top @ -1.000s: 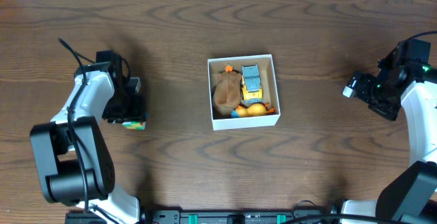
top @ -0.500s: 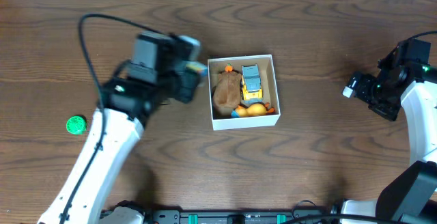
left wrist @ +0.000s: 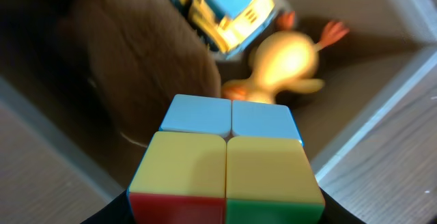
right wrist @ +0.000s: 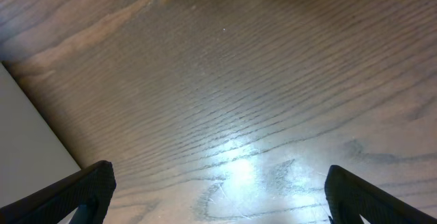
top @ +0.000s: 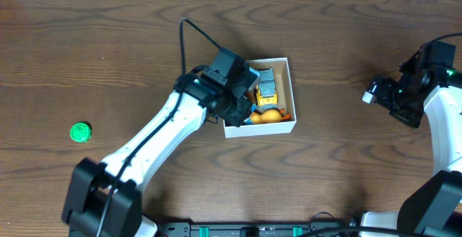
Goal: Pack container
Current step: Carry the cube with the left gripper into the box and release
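The container (top: pixel 291 92) is a small white box with a tan inside, at the table's middle. In it lie a brown plush toy (left wrist: pixel 130 67), a blue-and-yellow toy truck (top: pixel 266 85) and a yellow duck (top: pixel 268 116). My left gripper (top: pixel 242 96) hangs over the box's left half, shut on a colourful puzzle cube (left wrist: pixel 227 162), which fills the lower part of the left wrist view above the plush and the duck (left wrist: pixel 283 63). My right gripper (top: pixel 377 92) is open and empty over bare table at the far right.
A small green disc (top: pixel 80 131) lies on the table at the far left. The brown wooden table (top: pixel 346 165) surrounds the box. The right wrist view shows only wood grain (right wrist: pixel 232 94) and a pale edge at the left.
My left arm has swung from the far left of the table to over the box, carrying the cube. The green disc was uncovered where the arm had been. The right arm has not moved.
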Tool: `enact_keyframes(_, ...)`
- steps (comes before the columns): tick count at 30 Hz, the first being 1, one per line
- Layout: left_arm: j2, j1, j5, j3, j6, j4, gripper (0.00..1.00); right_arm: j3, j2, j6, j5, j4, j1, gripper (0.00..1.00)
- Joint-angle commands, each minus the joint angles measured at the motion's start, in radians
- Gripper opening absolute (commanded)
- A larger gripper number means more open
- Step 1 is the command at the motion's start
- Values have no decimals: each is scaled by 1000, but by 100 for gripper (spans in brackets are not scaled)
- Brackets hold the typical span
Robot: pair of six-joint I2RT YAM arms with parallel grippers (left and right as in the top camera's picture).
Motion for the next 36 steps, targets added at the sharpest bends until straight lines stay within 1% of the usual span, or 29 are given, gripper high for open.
enact_keyframes(1, 29, -3, 2, 9, -18, 2, 30, -1, 2, -10, 4, -1, 1, 99)
enact_keyframes(2, 32, -3, 2, 9, -18, 2, 37, -1, 2, -11, 4, -2, 1, 99)
enact_keyframes(3, 34, -3, 2, 9, -18, 2, 49, -1, 2, -11, 4, -3, 1, 99)
enact_keyframes(5, 34, -3, 3, 9, -19, 1, 57, -1, 2, -16, 4, -5, 1, 99)
enact_keyframes(6, 32, -3, 3, 9, -19, 2, 65, -1, 2, -19, 5, -5, 1, 99)
enact_keyframes(7, 28, -3, 3, 9, -19, 2, 71, -1, 2, -19, 4, -5, 1, 99)
enact_keyframes(9, 13, -3, 3, 10, -19, 2, 75, -1, 2, -19, 5, -6, 1, 99)
enact_keyframes(11, -11, -3, 2, 16, -19, 2, 90, -1, 2, -19, 9, -8, 1, 99)
enact_keyframes(13, -39, -3, 2, 24, -19, 2, 94, -1, 2, -19, 9, -8, 1, 99)
enact_keyframes(17, -127, 7, 2, 36, -19, -2, 98, -1, 2, -21, 12, -8, 1, 99)
enact_keyframes(19, -179, 26, -14, 36, -28, -2, 98, -1, 2, -22, 12, -8, 1, 99)
enact_keyframes(22, -241, 66, -31, 36, -98, 3, 98, -1, 2, -21, 12, -7, 1, 99)
enact_keyframes(23, -251, 73, -31, 36, -115, 1, 100, -1, 2, -21, 12, -6, 1, 99)
enact_keyframes(26, -257, 74, -31, 36, -124, -23, 84, -1, 2, -21, 11, -4, 1, 99)
enact_keyframes(27, -249, 72, -31, 35, -124, -31, 77, -1, 2, -21, 11, -5, 1, 99)
enact_keyframes(30, -220, 66, -27, 34, -124, -45, 46, -1, 2, -21, 11, -6, 1, 99)
enact_keyframes(32, -189, 54, -14, 34, -135, -51, 29, -1, 2, -21, 11, -8, 1, 99)
enact_keyframes(34, -160, 42, -9, 34, -150, -52, 24, -1, 2, -21, 11, -8, 1, 99)
enact_keyframes(36, -120, 26, 7, 33, -151, -54, 24, -1, 2, -21, 11, -8, 1, 99)
